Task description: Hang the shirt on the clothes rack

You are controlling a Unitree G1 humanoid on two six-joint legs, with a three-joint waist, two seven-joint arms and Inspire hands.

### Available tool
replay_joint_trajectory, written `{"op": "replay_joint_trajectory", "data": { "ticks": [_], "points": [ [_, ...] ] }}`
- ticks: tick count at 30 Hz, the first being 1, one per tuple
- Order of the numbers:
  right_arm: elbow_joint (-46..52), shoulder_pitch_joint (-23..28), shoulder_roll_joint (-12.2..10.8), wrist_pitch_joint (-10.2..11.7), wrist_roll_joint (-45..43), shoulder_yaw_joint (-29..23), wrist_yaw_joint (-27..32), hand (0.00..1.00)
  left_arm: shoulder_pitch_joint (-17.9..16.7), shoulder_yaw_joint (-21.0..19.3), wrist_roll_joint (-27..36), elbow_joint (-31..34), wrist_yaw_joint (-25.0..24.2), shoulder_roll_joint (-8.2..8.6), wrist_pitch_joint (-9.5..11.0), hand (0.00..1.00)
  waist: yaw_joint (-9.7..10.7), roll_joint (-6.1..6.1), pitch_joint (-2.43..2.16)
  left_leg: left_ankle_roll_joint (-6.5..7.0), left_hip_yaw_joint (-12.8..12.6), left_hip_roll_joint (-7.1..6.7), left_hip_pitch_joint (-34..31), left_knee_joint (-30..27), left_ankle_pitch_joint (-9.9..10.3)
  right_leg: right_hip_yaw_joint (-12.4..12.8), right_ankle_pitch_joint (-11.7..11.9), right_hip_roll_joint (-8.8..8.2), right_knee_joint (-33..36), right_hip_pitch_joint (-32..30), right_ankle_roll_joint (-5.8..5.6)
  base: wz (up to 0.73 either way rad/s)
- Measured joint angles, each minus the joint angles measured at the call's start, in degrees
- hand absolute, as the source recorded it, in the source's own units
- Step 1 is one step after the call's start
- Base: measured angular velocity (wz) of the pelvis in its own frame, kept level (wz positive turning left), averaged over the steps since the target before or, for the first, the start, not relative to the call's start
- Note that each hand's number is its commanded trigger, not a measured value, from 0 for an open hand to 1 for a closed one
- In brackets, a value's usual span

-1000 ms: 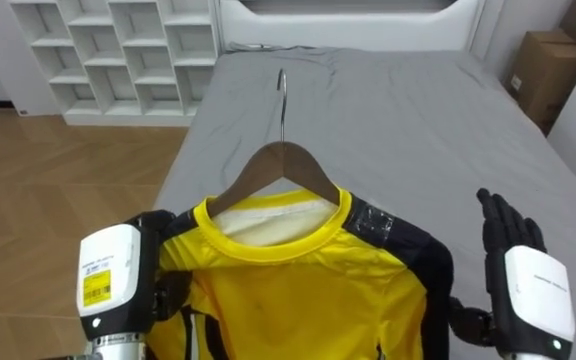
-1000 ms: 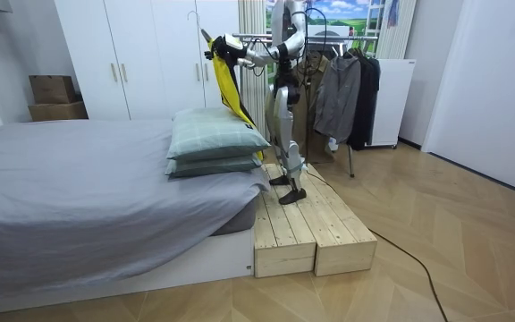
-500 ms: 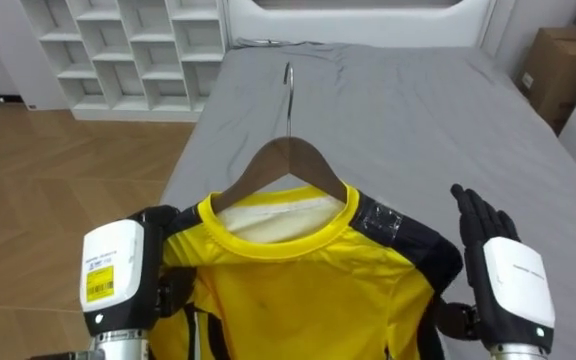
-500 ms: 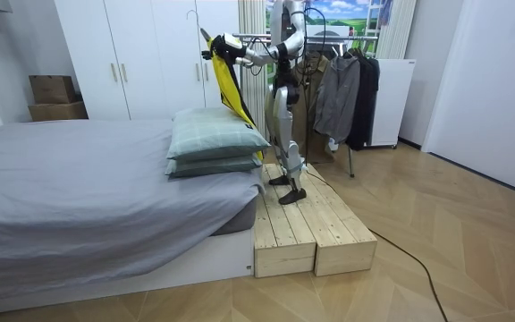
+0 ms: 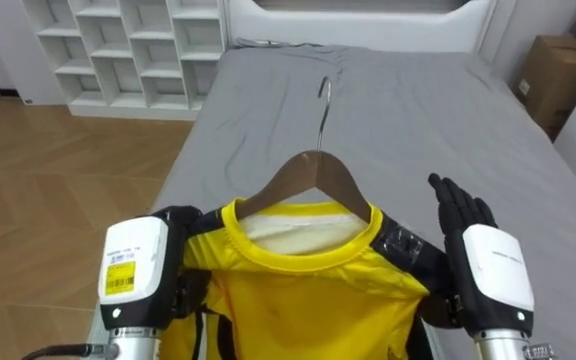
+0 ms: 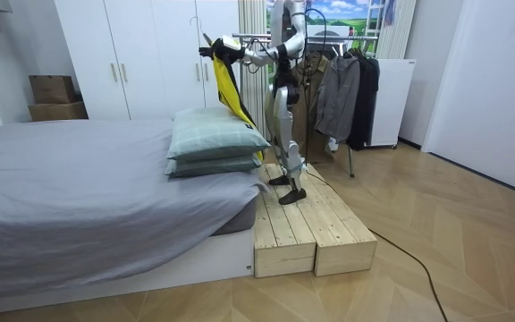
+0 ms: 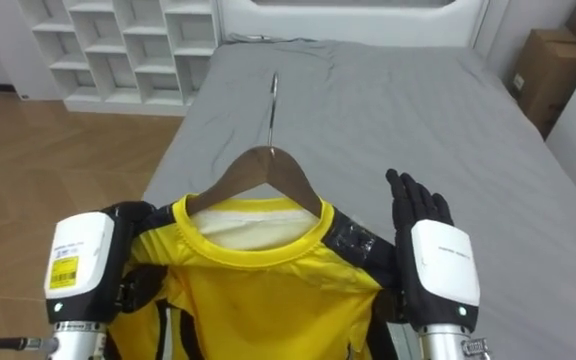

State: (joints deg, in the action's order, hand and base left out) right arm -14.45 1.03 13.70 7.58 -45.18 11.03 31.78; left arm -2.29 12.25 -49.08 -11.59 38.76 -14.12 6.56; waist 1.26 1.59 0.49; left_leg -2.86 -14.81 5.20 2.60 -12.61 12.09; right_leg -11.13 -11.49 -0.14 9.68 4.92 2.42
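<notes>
A yellow shirt (image 5: 298,300) with dark shoulders hangs on a wooden hanger (image 5: 313,175), whose metal hook (image 5: 323,95) points away from me over the bed. My left hand (image 5: 138,270) grips the shirt's left shoulder, its dark fingers curled into the cloth. At the shirt's right shoulder is my right hand (image 5: 488,275), fingers straight and pointing forward. In the room view I stand on a wooden platform (image 6: 307,228) beside the bed, holding the shirt (image 6: 226,85) up at chest height.
A grey bed (image 5: 418,110) stretches out below the shirt. A white cubby shelf (image 5: 128,50) stands at the far left and a cardboard box (image 5: 548,75) at the far right. Behind me a rack of dark clothes (image 6: 342,89) stands, with pillows (image 6: 215,143) on the bed.
The hanger and shirt have shifted to the right with my left hand. My right hand has moved left and forward, closer to the shirt's right shoulder.
</notes>
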Motion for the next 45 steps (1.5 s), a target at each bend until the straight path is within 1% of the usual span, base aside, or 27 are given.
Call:
{"op": "replay_joint_trajectory", "data": {
  "ticks": [4, 6, 20, 25, 28, 29, 37, 41, 45],
  "points": [
    [0.0, 0.0, -0.03, 0.0, -0.08, 0.21, -0.19, 0.0, 0.14, -0.03, 0.0, 0.0, -1.08, 0.22, -0.16, 1.0, -0.02, 0.46, 0.25, 0.0, 0.0, 0.0, -0.01, 0.08, 0.0, -0.07, 0.0, -0.01, -0.01, -0.03, 0.0, 0.0],
    [0.0, 0.0, -0.03, 0.0, -0.07, 0.21, -0.24, 0.0, 0.15, -0.04, -0.01, 0.0, -1.59, 0.28, -0.25, 1.0, -0.02, 0.64, 0.24, 0.0, 0.0, -0.02, -0.02, 0.13, 0.0, -0.09, 0.0, -0.02, -0.01, -0.05, 0.0, 0.0],
    [0.0, -0.02, -0.12, -0.1, -0.57, 1.51, -0.18, 0.0, 0.17, 1.15, 0.01, 0.0, -1.88, 0.65, -0.5, 1.0, 0.0, 0.63, 0.23, 0.0, 0.15, -0.02, -0.06, 0.21, 0.0, -0.07, 0.01, 0.0, 0.05, -0.05, -0.01, 0.0],
    [-0.04, -0.56, -0.18, -0.15, -0.07, 1.67, -1.0, 0.0, 0.17, 1.68, -0.38, 0.0, -1.84, 0.85, -1.32, 1.0, -0.02, 0.63, 0.23, 0.0, 0.1, -0.01, -0.02, 0.21, 0.0, -0.06, 0.01, -0.03, 0.09, 0.0, -0.01, 0.0],
    [-0.03, -1.27, -0.2, -0.37, -0.25, 1.91, -2.32, 0.0, 0.17, 1.97, -0.53, 0.0, -1.77, 0.93, -1.78, 1.0, -0.09, 0.63, 0.23, 0.0, 0.05, -0.01, 0.0, 0.2, 0.0, -0.04, 0.01, -0.03, 0.09, -0.02, -0.01, 0.0],
    [-0.05, -1.56, -0.21, -0.74, -0.22, 2.11, -2.98, 0.0, 0.17, 1.98, -0.57, 0.0, -1.77, 0.97, -1.89, 1.0, -0.1, 0.63, 0.23, 0.0, 0.09, -0.01, 0.01, 0.2, 0.0, -0.04, 0.01, -0.03, 0.09, -0.03, -0.01, 0.0],
    [-2.21, -2.96, -0.37, -1.27, 1.32, 2.65, -7.27, 0.0, 0.17, 2.63, -1.47, 0.0, -1.78, 0.9, -2.16, 1.0, -0.13, 0.71, 0.23, 0.0, 0.62, -0.09, 0.02, 0.39, -0.01, -0.21, 0.01, 0.01, 0.07, 0.04, -0.01, 0.02],
    [-3.25, -3.5, -0.54, -2.17, 2.48, 2.76, -10.17, 0.0, 0.18, 2.7, -3.26, 0.0, -2.27, 1.21, -2.73, 1.0, -0.15, 1.08, 0.2, 0.0, 0.76, -0.1, 0.08, 0.71, -0.01, -0.28, 0.01, 0.04, 0.05, 0.04, -0.01, 0.0],
    [-3.42, -3.88, -0.56, -2.51, 2.52, 2.75, -12.07, 0.0, 0.19, 2.71, -4.72, 0.01, -2.39, 1.54, -3.27, 1.0, -0.11, 1.69, 0.21, -0.01, 0.92, -0.11, 0.12, 1.02, -0.02, -0.26, 0.01, 0.1, 0.02, 0.04, -0.01, 0.0]
  ]
}}
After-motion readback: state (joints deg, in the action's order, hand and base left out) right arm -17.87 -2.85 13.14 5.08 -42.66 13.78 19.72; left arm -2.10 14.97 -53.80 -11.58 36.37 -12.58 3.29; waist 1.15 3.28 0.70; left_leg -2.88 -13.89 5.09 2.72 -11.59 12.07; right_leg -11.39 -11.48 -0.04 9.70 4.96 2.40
